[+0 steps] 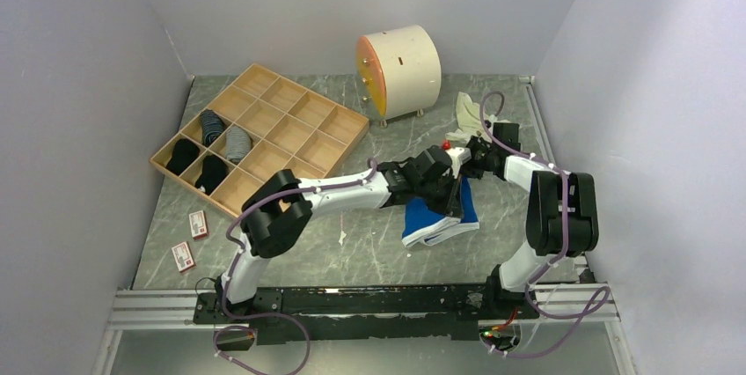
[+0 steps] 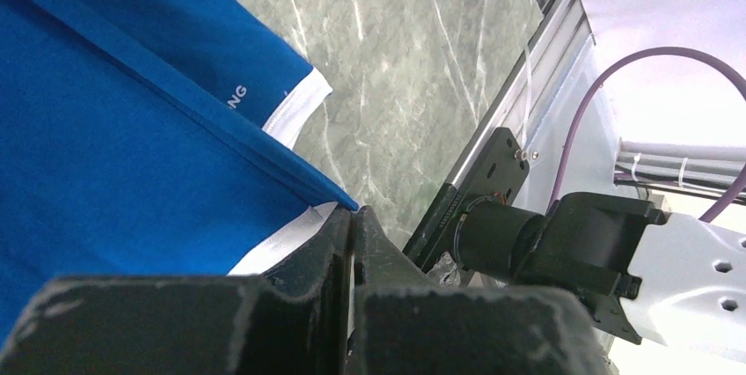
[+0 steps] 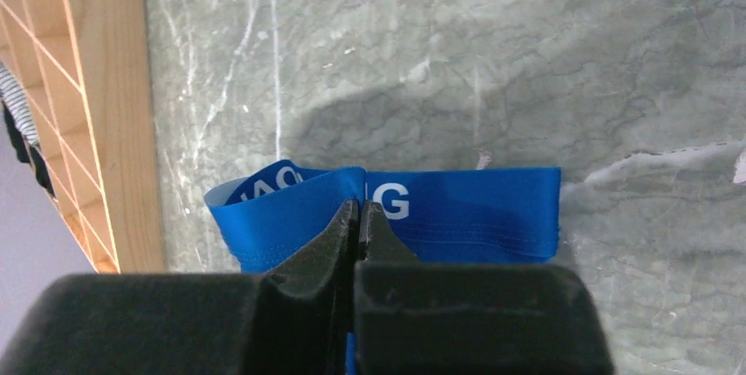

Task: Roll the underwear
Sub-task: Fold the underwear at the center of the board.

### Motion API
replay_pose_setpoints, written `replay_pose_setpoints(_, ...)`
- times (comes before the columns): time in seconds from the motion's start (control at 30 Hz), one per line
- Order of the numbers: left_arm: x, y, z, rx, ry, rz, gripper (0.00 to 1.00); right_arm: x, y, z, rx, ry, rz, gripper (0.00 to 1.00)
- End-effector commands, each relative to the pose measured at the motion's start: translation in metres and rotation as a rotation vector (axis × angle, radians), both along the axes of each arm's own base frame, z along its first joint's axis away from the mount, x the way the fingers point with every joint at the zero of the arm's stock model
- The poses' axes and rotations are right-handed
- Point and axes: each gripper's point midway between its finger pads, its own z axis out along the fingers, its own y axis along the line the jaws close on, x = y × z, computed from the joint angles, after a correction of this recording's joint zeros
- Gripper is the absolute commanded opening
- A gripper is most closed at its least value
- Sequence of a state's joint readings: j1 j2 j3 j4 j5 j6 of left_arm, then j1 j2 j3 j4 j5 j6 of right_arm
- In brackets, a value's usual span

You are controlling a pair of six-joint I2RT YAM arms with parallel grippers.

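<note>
Checking near side first: underwear (image 1: 437, 219) sits centre-right on counter (image 1: 352, 252), white-trimmed end toward the arm bases, long axis approx. near-to-far. Its far end appears raised. Left fingers (image 2: 330, 238) are pressed together on a hem corner; right fingers (image 3: 339, 234) are pressed together on the lettered waistband. The right set is at that far end, the left at the near end, w/ the garment between them. I judge the roll must run along that axis. Farther left: wooden tray (image 1: 264, 124).

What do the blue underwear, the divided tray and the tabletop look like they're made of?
The underwear: soft matte knit fabric; it folds and shows stitched seams. The tray: pale wood, faint grain visible. The tabletop: grey-green marble look, white veins; possibly printed laminate.
</note>
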State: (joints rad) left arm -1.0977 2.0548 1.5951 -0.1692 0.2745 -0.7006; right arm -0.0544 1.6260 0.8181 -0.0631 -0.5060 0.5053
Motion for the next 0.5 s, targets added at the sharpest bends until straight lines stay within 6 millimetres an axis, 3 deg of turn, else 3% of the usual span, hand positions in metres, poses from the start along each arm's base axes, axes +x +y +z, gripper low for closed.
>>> replay_pose_setpoints(0.0,-0.019,-0.021,0.011,-0.07,0.057,-0.063,0.05,0.014,-0.01,-0.003,-0.042,0.009,-0.006,0.0)
replay_pose_setpoints(0.2,-0.018,-0.033,0.019,-0.084,0.055,-0.077,0.05,0.019,-0.022,-0.001,-0.071,0.004,-0.037,0.0)
replay_pose_setpoints(0.47,-0.018,-0.041,0.004,-0.073,0.08,-0.081,0.05,0.023,-0.052,0.003,-0.191,0.006,-0.138,0.0)
